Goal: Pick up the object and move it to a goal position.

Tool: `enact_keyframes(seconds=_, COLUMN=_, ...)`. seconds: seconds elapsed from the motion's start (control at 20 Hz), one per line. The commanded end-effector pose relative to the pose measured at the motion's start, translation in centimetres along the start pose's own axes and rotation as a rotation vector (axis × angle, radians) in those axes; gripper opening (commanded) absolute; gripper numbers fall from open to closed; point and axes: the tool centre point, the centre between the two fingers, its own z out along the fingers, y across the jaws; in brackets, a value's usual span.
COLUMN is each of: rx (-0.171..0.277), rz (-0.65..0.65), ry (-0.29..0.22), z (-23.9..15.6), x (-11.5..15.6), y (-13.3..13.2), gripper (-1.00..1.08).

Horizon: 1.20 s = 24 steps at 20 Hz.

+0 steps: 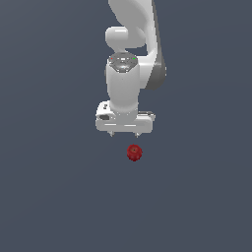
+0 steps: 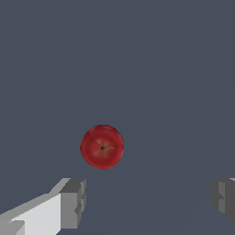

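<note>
The object is a small dark-red apple-like ball [image 1: 134, 152] lying on the flat grey surface, just in front of the arm in the exterior view. It also shows in the wrist view [image 2: 102, 147], with a small dark stem spot on top. My white gripper [image 1: 125, 133] hangs above and slightly behind the ball, with its short fingertips [image 1: 137, 133] pointing down and set wide apart. In the wrist view the two grey finger pads [image 2: 73, 203] stand far apart with nothing between them; the ball lies beyond them, nearer one pad. The gripper [image 2: 148, 199] is open and empty.
The plain dark grey floor [image 1: 59, 197] spreads in every direction. The white arm [image 1: 130, 29] rises from the gripper to the top of the exterior view. No other objects and no goal marker show.
</note>
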Motion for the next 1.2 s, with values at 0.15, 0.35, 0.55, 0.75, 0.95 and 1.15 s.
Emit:
enact_keyframes(seconds=0.15, rx=0.001, rz=0.071, ry=-0.007, z=1.4, x=0.1, y=-0.8, gripper=1.00)
enact_keyframes(seconds=0.35, rx=0.001, rz=0.148, ry=-0.013, z=2.8, x=0.1, y=-1.6, gripper=1.00)
enact_keyframes(seconds=0.55, rx=-0.001, rz=0.242, ry=-0.020, z=4.6, x=0.1, y=-2.5, gripper=1.00)
enact_keyframes(seconds=0.75, rx=-0.005, rz=0.327, ry=-0.027, z=6.2, x=0.0, y=-3.3, gripper=1.00)
enact_keyframes(seconds=0.95, rx=-0.009, rz=0.392, ry=-0.031, z=7.4, x=-0.1, y=-4.0, gripper=1.00)
enact_keyframes(seconds=1.15, rx=-0.012, rz=0.437, ry=-0.033, z=8.3, x=-0.1, y=-4.4, gripper=1.00)
